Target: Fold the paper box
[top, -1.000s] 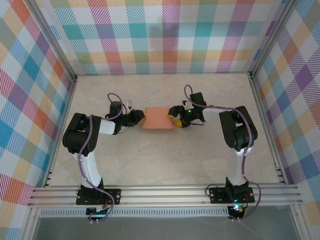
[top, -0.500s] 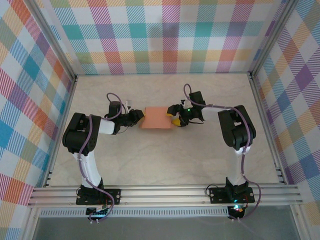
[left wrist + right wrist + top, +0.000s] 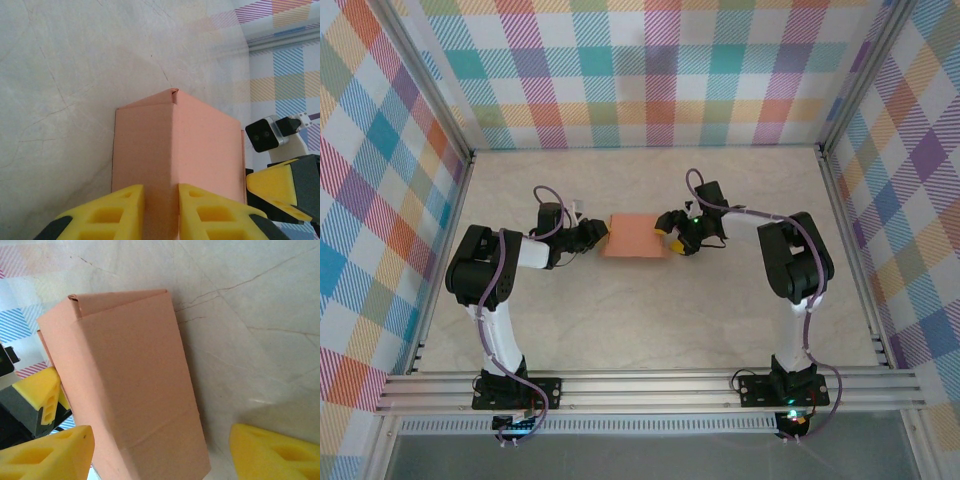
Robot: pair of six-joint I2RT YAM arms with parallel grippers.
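Squareness matters now: the salmon-orange thin-card paper box (image 3: 636, 237) lies on the pale marbled tabletop (image 3: 650, 320), my left jaws pinched narrow on its left end, right jaws wide astride its right end, so I would close them gently, without buckling the card.

Laid out on a pale, marble-veined counter (image 3: 640, 330), crossed by thin dark cracks close up. Enclosed left, right and behind by plaid panels (image 3: 650, 70) in teal, orange, purple and yellow. Edged along the near side with aluminium rails (image 3: 650, 392), framed by slanting metal posts (image 3: 428, 85) at the back corners.
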